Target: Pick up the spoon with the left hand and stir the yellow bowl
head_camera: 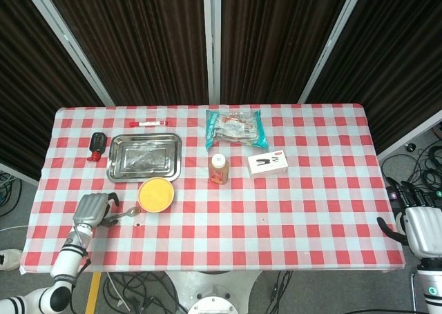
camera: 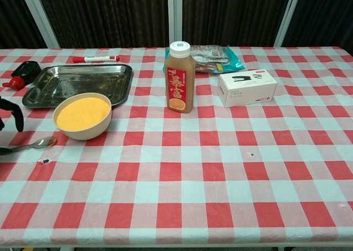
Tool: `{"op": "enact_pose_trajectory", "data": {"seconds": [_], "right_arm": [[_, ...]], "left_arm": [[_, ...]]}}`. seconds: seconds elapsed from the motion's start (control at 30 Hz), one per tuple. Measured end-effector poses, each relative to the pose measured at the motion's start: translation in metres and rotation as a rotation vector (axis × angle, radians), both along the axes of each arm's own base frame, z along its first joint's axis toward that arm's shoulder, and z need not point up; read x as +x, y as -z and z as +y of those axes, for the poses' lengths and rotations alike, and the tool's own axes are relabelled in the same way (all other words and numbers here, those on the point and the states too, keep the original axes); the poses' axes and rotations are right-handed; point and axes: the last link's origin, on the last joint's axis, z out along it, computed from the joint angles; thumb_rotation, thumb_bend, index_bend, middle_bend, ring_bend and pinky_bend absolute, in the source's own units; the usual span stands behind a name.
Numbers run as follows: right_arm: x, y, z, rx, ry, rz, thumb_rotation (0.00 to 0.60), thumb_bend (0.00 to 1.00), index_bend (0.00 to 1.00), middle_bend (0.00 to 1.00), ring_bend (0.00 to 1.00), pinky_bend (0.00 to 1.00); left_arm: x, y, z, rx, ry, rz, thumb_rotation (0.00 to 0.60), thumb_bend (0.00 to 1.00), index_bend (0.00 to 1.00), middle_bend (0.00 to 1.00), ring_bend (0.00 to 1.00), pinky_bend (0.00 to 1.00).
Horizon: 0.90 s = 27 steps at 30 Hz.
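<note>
Left hand point(head_camera: 91, 209) over the spoon point(camera: 30, 146) handle at the worktop's point(head_camera: 304, 224) left-front edge. Fingers apart and curved downward, nothing held yet; contact with the handle not discernible. In chest view only dark fingertips point(camera: 16, 117) at the left frame edge, above the handle. Likely step: closing on the handle. Risk: thin, flat handle on cloth, prone to sliding out from under the fingers.

Spoon flat on the cloth, handle toward the left edge, head toward the bowl point(head_camera: 156, 194). Placement suits a left-hand approach from the side. Small dark speck on the cloth just in front of the spoon head.

Bowl just right of the spoon head, close but apart, upright, filled with yellow contents nearly to the rim. Short lift and carry needed. Fill level high: spill risk if stirred hard.

Tray point(head_camera: 144, 157) directly behind the bowl, near it; touching or not unclear. Little room behind. Red-and-black object point(head_camera: 97, 143) and marker point(head_camera: 148, 123) further back left, clear of the path.

Bottle point(camera: 180, 78) upright to the right of the bowl, a gap between; limit on rightward swing. Snack bag point(head_camera: 234, 128) and white box point(camera: 246, 87) beyond, well apart.

Front of the worktop right of the bowl: open cloth.

Right hand point(head_camera: 421, 228) off the right-front corner, holding nothing; finger posture not readable.
</note>
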Motion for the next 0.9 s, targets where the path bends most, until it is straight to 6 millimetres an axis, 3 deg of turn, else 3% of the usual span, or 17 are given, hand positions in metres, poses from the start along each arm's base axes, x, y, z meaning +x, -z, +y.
{"op": "enact_pose_trajectory", "data": {"seconds": [0.9], "right_arm": [[-0.002,0.001,0.000,-0.002,0.007,-0.002,0.600,0.20,0.10,0.27,0.13,0.20]], "left_arm": [[-0.006,0.014,-0.003,-0.043,-0.073,0.018,0.600,0.35,0.58,1.00,1.00,1.00]]}}
